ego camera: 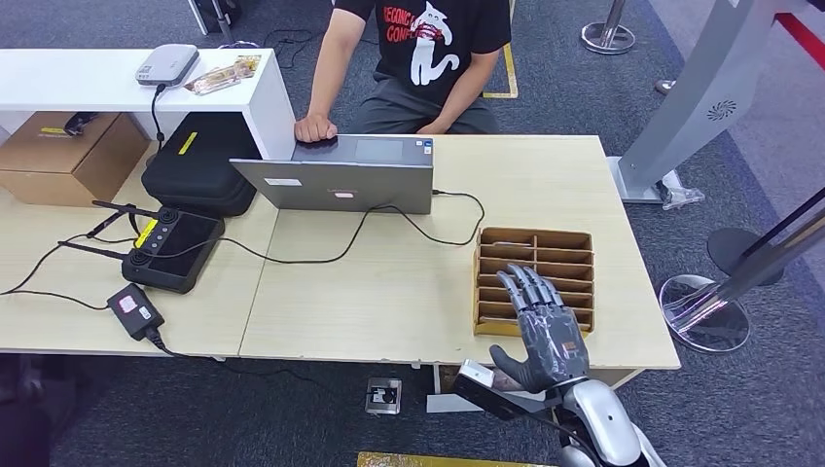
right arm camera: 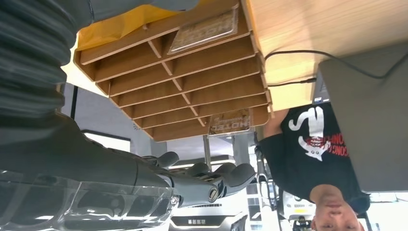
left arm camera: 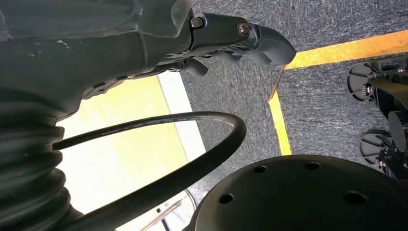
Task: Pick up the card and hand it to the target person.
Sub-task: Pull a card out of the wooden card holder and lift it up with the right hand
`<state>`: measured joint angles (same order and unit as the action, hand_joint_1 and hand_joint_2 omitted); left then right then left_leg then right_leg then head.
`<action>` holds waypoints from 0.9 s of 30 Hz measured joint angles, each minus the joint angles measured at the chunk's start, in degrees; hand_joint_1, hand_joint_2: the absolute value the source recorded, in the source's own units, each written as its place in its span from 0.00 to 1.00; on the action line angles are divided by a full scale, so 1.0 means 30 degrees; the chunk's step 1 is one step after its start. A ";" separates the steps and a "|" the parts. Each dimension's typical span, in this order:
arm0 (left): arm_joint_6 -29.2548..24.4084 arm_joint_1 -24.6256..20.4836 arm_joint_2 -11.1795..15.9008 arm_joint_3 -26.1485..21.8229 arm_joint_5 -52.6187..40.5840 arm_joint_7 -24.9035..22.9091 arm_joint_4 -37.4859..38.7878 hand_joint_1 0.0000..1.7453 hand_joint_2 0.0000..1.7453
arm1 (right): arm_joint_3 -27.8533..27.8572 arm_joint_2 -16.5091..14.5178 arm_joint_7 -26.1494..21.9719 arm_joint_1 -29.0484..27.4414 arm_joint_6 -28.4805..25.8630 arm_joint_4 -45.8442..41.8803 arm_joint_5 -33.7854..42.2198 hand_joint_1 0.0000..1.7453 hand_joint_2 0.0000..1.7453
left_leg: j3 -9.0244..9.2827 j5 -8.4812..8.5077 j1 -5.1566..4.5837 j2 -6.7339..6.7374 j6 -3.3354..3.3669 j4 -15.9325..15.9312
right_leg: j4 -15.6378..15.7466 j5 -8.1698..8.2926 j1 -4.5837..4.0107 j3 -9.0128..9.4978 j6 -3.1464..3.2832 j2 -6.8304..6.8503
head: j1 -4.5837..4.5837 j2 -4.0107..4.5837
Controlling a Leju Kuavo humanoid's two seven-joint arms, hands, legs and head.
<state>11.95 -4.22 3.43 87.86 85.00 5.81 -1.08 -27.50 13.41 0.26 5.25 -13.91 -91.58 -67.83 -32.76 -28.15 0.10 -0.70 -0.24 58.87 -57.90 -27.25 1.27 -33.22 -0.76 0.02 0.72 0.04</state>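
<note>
Your card [right arm camera: 206, 31] is sitting in one of the slots of the wooden rack [ego camera: 533, 282], standing on edge against a divider, and there's a second card [right arm camera: 231, 122] a few slots along, on the rack's far side toward the person [ego camera: 428, 49]. Which one is the target I can't tell; the print is too blurry.

The right hand [ego camera: 540, 331] hovers over the rack's near edge with its fingers [right arm camera: 221, 175] stretched out and spread, holding nothing. So I'd call this the reach, grasp not started. Next you'd need to dip the fingers into a slot and pinch a card edge, and those slots look tight.

The left hand [left arm camera: 231, 41] hangs by the floor, well away from the rack; fingers seem loosely curled with nothing in them, but they're mostly hidden, so I can't tell for sure.
</note>
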 joint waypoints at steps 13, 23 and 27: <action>-0.0018 -0.0016 0.0007 0.0011 0.0042 -0.0049 0.0002 0.00 1.00 | -0.0187 -0.0716 0.0013 -0.0218 0.0065 0.0301 -0.0076 0.10 1.00 | 0.0000 -0.0001 -0.0002 0.0002 0.0001 0.0000 | 0.0002 0.0000 0.0002 -0.0001 0.0000 -0.0004 | 0.0000 0.0000; 0.0002 -0.0073 0.0022 0.0140 -0.0011 -0.0140 0.0007 0.00 1.00 | -0.0180 -0.1158 0.0233 -0.0235 0.0045 0.1124 -0.0074 0.10 1.00 | 0.0003 0.0000 0.0000 0.0002 -0.0001 0.0000 | 0.0000 0.0000 0.0001 -0.0001 0.0000 -0.0004 | 0.0004 0.0000; 0.0002 -0.0081 0.0022 0.0146 -0.0015 -0.0155 0.0009 0.00 1.00 | -0.0142 -0.1278 0.0248 -0.0236 0.0031 0.1499 -0.0082 0.11 1.00 | 0.0003 0.0000 -0.0002 0.0003 0.0000 0.0001 | 0.0001 0.0000 0.0002 -0.0001 0.0000 -0.0005 | 0.0000 0.0000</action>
<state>11.96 -4.47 3.50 88.30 84.96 5.35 -1.05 -27.93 9.58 1.01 4.54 -13.81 -87.08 -68.08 -32.75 -28.15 0.10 -0.69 -0.24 58.87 -57.90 -27.25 1.28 -33.22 -0.76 0.00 0.72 0.04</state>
